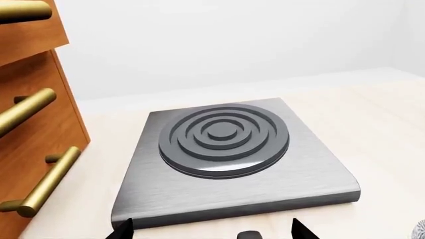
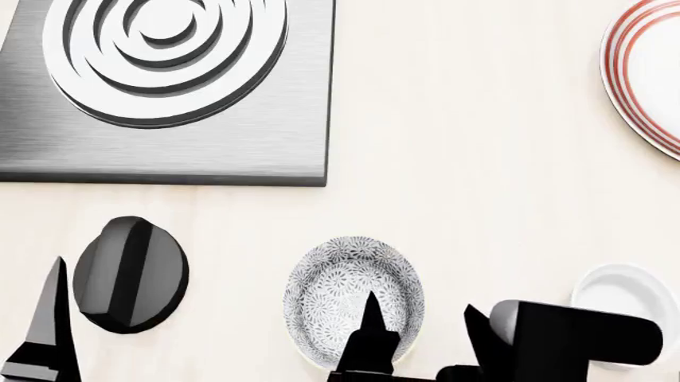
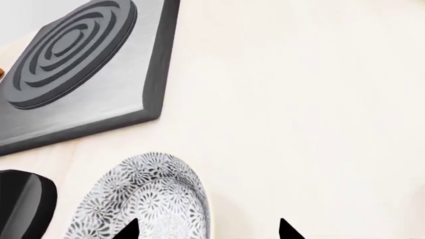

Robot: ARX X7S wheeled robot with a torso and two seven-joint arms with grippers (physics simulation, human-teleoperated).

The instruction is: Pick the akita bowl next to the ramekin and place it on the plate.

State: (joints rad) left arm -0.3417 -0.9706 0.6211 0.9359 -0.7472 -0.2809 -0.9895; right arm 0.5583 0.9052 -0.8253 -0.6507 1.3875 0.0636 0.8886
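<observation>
Head view shows one bowl on the counter, well apart from one plate at the far right edge, with one ramekin near the bowl's right. The right gripper stands open, one fingertip over the bowl, the other between bowl and ramekin. One hotplate and one dark knob lie left. Left wrist view alone shows a wooden cabinet with three brass handles; left gripper tips spread apart. Right wrist view shows bowl and hotplate; plate is out of frame, and only a sliver of the ramekin shows.
</observation>
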